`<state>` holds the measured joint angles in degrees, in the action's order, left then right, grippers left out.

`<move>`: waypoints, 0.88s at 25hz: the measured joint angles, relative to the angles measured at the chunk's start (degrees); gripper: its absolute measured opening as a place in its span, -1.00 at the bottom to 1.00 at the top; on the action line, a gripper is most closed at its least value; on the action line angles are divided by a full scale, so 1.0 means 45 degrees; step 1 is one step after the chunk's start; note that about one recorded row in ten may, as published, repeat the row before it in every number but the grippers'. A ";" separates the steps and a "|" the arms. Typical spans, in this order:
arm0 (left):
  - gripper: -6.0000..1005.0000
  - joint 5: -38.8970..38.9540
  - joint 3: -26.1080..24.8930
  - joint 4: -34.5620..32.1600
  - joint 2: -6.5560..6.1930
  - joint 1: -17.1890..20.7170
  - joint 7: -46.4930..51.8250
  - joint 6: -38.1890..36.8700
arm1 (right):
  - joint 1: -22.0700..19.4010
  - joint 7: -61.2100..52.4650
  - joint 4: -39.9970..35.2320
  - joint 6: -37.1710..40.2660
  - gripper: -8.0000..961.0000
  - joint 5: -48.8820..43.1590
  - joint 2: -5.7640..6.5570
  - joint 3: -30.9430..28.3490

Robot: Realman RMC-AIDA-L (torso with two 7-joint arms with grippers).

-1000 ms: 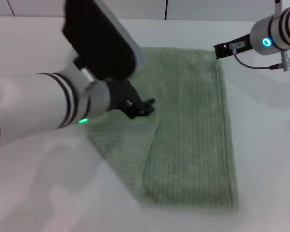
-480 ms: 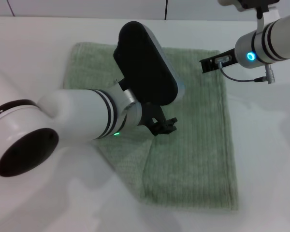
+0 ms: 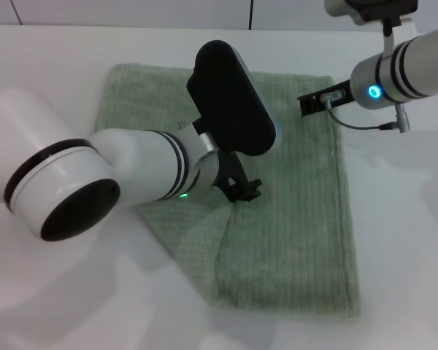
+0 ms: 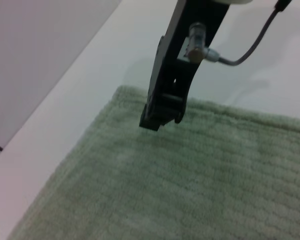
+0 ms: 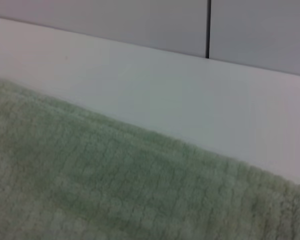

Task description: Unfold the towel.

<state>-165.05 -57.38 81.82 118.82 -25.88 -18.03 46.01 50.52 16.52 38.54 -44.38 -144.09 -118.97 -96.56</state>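
Note:
The pale sage-green towel lies flat on the white table. A flap at its near left is folded over along a diagonal crease. My left gripper hangs low over the towel's middle, by the top of that crease. My right gripper hovers at the towel's far right corner. The left wrist view shows the right gripper just above the towel near its hemmed edge. The right wrist view shows the towel's ribbed surface and its edge, with the white table and the wall behind.
The left arm's white forearm and black wrist housing cover the towel's left middle. A grey wall runs behind the table's far edge. Bare white table surrounds the towel.
My left arm has swung right, carrying its gripper from the towel's left part to its middle. My right gripper has moved left and slightly down onto the far right corner.

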 joint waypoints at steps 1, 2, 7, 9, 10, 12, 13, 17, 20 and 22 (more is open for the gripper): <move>0.41 -0.0001 0.0018 -0.0190 0.0003 -0.0116 0.0111 -0.0037 | 0.0016 0.0000 -0.0134 0.0112 -0.99 0.0183 -0.0002 0.0159; 0.41 -0.0001 0.0029 -0.0353 0.0005 -0.0229 0.0204 -0.0067 | 0.0016 0.0000 -0.0134 0.0112 -0.99 0.0183 -0.0002 0.0159; 0.40 -0.0002 0.0036 -0.0657 0.0002 -0.0438 0.0297 -0.0108 | 0.0236 0.0001 -0.0718 0.0499 -0.99 0.0488 -0.0008 0.0600; 0.40 -0.0002 0.0039 -0.0720 0.0001 -0.0480 0.0302 -0.0108 | 0.0329 0.0001 -0.0973 0.0636 -0.99 0.0557 -0.0009 0.0671; 0.40 -0.0002 0.0038 -0.0737 0.0000 -0.0500 0.0303 -0.0108 | 0.0360 0.0001 -0.1078 0.0695 -0.99 0.0578 -0.0009 0.0691; 0.39 -0.0002 0.0038 -0.0814 0.0001 -0.0557 0.0303 -0.0108 | 0.0395 0.0001 -0.1244 0.0792 -0.99 0.0579 -0.0009 0.0728; 0.39 -0.0002 0.0039 -0.0850 0.0000 -0.0587 0.0302 -0.0100 | 0.0442 0.0001 -0.1400 0.0872 -0.99 0.0579 -0.0008 0.0756; 0.39 -0.0002 0.0039 -0.0886 0.0001 -0.0622 0.0303 -0.0070 | 0.0469 0.0001 -0.1490 0.0908 -0.99 0.0579 -0.0008 0.0758; 0.38 -0.0002 0.0039 -0.1082 0.0001 -0.0732 0.0315 -0.0048 | 0.0469 0.0001 -0.1539 0.0945 -0.99 0.0580 -0.0008 0.0757; 0.38 -0.0002 0.0038 -0.1293 0.0001 -0.0863 0.0465 -0.0030 | 0.0469 0.0003 -0.1554 0.0961 -0.99 0.0580 -0.0008 0.0756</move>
<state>-165.06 -57.21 76.00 118.83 -29.77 -15.94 45.87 52.63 16.54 31.54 -40.06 -141.48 -119.01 -93.16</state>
